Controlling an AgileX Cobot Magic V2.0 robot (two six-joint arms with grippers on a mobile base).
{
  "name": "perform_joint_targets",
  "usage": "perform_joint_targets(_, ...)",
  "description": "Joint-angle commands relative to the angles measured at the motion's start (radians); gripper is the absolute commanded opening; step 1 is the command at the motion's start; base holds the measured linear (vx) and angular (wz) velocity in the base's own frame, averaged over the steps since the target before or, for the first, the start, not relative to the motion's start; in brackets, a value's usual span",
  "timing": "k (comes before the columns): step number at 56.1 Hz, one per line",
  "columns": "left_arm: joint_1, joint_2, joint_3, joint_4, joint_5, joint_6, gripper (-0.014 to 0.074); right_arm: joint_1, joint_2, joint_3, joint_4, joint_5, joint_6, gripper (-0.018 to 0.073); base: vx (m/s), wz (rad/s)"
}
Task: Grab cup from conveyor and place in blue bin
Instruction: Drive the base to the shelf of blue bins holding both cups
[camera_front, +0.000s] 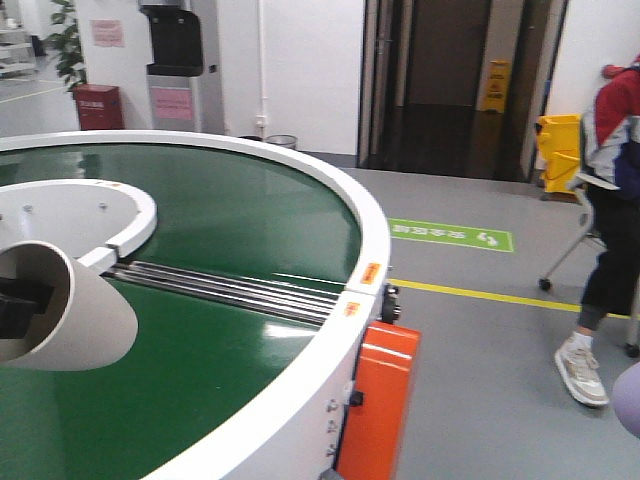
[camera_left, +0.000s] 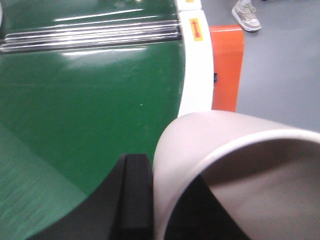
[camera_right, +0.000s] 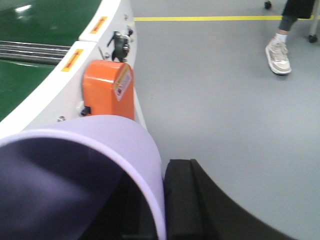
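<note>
cream cup (camera_left: 240, 165), smooth, plain, held tilted over green conveyor (camera_left: 90, 100) belt near white outer rim | wall clamped by left gripper (camera_left: 165, 200) | lilac cup (camera_right: 85, 150) clamped by right gripper (camera_right: 157, 205) outside rim, near orange housing (camera_right: 105, 90) | bare grey floor (camera_right: 215, 115) beyond, sneaker (camera_right: 277, 52) well apart

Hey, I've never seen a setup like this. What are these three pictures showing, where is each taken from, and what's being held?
This is a two-armed robot at a ring-shaped dark green conveyor belt with white rims. The front view looks forward from the robot; the other two cameras ride on its wrists. The left gripper clamps a cream round cup above the belt. The right gripper clamps a lilac round cup off to the side, above the grey floor. No cup lies on the visible belt. A person stands on the right.
</note>
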Motion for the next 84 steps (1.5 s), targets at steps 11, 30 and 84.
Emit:
perform_joint_targets(11,-0.008,-0.021,-0.031,-0.023,-0.068,-0.003,0.0,-0.001,-0.002,-0.03,0.001,-0.08,-0.007,-0.0009,-0.02,-0.34)
perform_joint_targets(30,-0.008,-0.024,-0.031,-0.023,-0.068,-0.003,0.0,-0.001,-0.002,-0.03,0.001,-0.08,-0.007,-0.0009,0.06,-0.56)
perform_joint_targets(84,-0.008,-0.023,-0.031,-0.023,-0.068,-0.003,0.0,-0.001,-0.002,-0.03,0.002,-0.072,-0.007,-0.0009,0.2,-0.56)
